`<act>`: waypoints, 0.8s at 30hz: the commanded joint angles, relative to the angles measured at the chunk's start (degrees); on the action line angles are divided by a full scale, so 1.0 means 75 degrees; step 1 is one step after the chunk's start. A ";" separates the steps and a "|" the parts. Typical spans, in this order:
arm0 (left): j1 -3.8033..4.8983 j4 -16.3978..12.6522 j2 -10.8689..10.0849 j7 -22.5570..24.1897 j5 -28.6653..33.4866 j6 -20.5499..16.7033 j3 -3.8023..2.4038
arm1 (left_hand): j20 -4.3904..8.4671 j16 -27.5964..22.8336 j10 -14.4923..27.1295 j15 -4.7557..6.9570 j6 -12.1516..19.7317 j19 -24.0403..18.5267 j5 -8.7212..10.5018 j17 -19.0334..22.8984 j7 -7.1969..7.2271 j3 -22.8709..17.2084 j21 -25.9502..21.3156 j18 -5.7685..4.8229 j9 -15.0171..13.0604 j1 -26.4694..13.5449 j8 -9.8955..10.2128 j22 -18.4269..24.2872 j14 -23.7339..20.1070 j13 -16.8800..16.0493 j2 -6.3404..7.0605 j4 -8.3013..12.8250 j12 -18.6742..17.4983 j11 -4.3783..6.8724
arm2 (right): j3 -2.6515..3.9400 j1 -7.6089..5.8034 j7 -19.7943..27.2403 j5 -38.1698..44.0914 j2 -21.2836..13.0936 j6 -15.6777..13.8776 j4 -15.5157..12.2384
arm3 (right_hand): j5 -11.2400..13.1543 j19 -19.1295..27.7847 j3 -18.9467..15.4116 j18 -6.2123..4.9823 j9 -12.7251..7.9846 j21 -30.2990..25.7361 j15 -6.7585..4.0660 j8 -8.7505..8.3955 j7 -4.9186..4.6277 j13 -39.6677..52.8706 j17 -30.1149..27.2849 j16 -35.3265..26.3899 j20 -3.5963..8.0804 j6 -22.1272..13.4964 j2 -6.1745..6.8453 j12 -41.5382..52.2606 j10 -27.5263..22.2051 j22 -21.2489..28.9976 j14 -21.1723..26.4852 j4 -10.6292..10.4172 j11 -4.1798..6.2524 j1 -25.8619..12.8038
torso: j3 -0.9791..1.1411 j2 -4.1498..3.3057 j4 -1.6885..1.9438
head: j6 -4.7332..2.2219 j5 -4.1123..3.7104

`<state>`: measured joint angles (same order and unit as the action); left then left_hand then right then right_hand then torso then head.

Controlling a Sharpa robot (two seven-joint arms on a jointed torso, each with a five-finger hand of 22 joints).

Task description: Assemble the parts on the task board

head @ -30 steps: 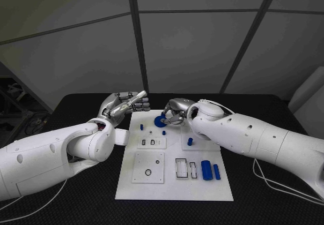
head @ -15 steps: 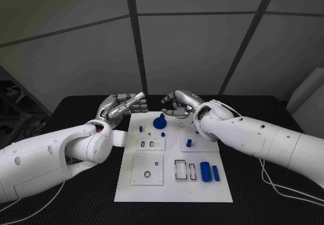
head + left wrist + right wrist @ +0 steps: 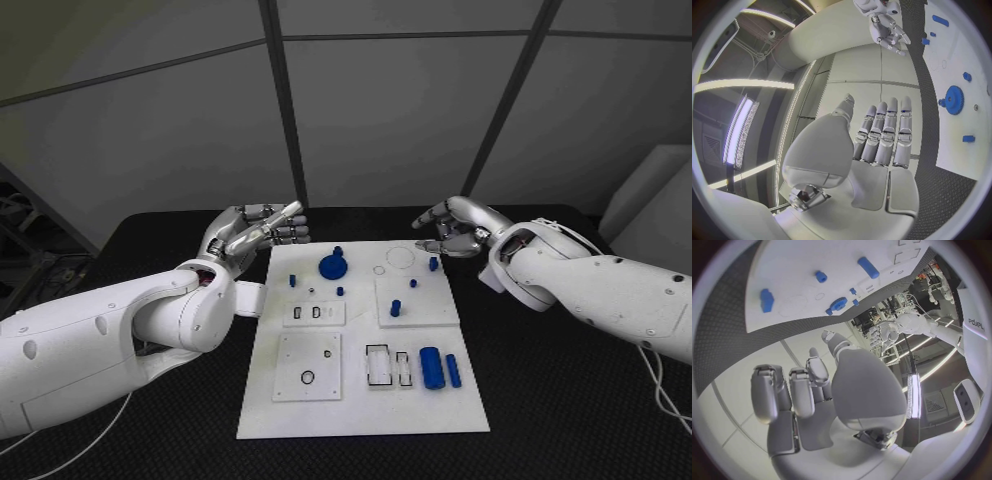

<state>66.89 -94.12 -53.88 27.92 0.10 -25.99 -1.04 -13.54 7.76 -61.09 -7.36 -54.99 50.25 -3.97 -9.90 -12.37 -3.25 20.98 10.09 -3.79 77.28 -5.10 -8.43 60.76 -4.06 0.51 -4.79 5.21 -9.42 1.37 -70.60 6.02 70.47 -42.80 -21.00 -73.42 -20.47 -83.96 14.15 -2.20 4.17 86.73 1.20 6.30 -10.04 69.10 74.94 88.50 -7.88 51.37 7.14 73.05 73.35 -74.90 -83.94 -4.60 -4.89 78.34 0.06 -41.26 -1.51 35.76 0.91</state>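
Right hand (image 3: 459,229) hovers off the far right corner of the task board (image 3: 364,400), fingers loosely curled, holding nothing. Left hand (image 3: 260,230) is raised off the far left corner, fingers extended together, also holding nothing. Blue gear (image 3: 333,266) sits on the board's far half, between the hands, slightly nearer the left. Two blue cylinders (image 3: 433,366) lie at the near right, long axes running near-to-far; judgement: right arm's side.

The board (image 3: 361,400) lies in the middle of the table (image 3: 577,400) before me. My left hand (image 3: 257,230) hangs beside its far left corner, my right hand (image 3: 454,228) beside its far right corner. The gear (image 3: 333,266) stands near the board's far edge, two cylinders (image 3: 440,367) nearer me on the right.
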 commanded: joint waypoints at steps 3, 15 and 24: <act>0.0010 0.0061 0.0025 -0.0007 -0.0215 0.0218 -0.0006 | -0.0001 -0.0001 -0.0175 0.0045 -0.0114 -0.0044 0.0029 -0.0056 0.0026 0.0001 -0.0043 0.0058 -0.0011 0.0079 0.0018 0.0013 0.0147 -0.0027 -0.0033 0.0101 0.0042 0.0030 | -0.0001 -0.0017 0.0110 -0.0560 -0.0332 0.0611 0.0036 | 0.0030 0.0022 -0.0022 0.0047 -0.0018 -0.0058 -0.0051 -0.0051 0.0038 -0.0077 0.1491 -0.0053 0.0075 0.0016 0.0047 -0.0081 -0.0100 -0.1046 -0.0671 0.0076 0.0004 0.0118 | 0.0020 -0.0007 -0.0031 | -0.0018 -0.0070; 0.0003 0.0148 0.0090 -0.0013 -0.0304 0.0291 -0.0005 | 0.0012 0.0013 -0.0229 0.0061 -0.0150 -0.0046 0.0029 -0.0086 0.0045 0.0003 -0.0045 0.0057 -0.0009 0.0122 0.0024 0.0020 0.0197 -0.0032 -0.0028 0.0154 0.0040 0.0049 | -0.0006 0.0157 0.0157 -0.0647 -0.0284 0.0888 0.0775 | 0.0001 0.0156 -0.0122 0.0009 -0.0053 -0.0153 -0.0044 -0.0221 0.0010 -0.0259 0.1524 -0.0043 0.0082 -0.0263 0.0114 -0.0266 -0.0266 -0.0889 -0.0681 0.0125 -0.0018 0.0183 | 0.0013 -0.0019 -0.0002 | 0.0041 -0.0103; 0.0001 0.0188 0.0112 -0.0001 -0.0307 0.0290 -0.0005 | 0.0012 0.0000 -0.0212 0.0056 -0.0143 -0.0055 0.0030 -0.0087 0.0042 0.0008 -0.0051 0.0054 -0.0005 0.0125 0.0035 0.0024 0.0181 -0.0025 -0.0025 0.0164 0.0023 0.0044 | -0.0007 0.0261 0.0131 -0.0617 -0.0073 0.1007 0.1021 | 0.0004 0.0161 -0.0145 0.0008 -0.0056 -0.0158 -0.0038 -0.0255 0.0003 -0.0261 0.1532 -0.0040 0.0078 -0.0332 0.0117 -0.0271 -0.0271 -0.0884 -0.0684 0.0128 -0.0025 0.0194 | 0.0000 -0.0009 0.0005 | 0.0072 -0.0103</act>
<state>66.84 -92.69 -53.12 27.63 -1.52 -24.64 -1.03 -13.54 7.76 -62.39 -6.85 -55.70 50.25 -3.97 -10.48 -12.07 -3.13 20.98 10.09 -3.79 77.52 -5.11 -8.31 61.86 -4.24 0.28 -3.92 5.21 -9.11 1.30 -68.58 6.54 66.13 -43.49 -14.81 -65.93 -20.47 -83.11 13.36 -2.21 3.80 85.76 1.21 4.64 -10.04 67.08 74.92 88.28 -7.45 49.30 8.05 71.14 71.74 -74.94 -83.94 -3.81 -5.11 79.26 0.08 -41.37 -1.52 36.24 0.18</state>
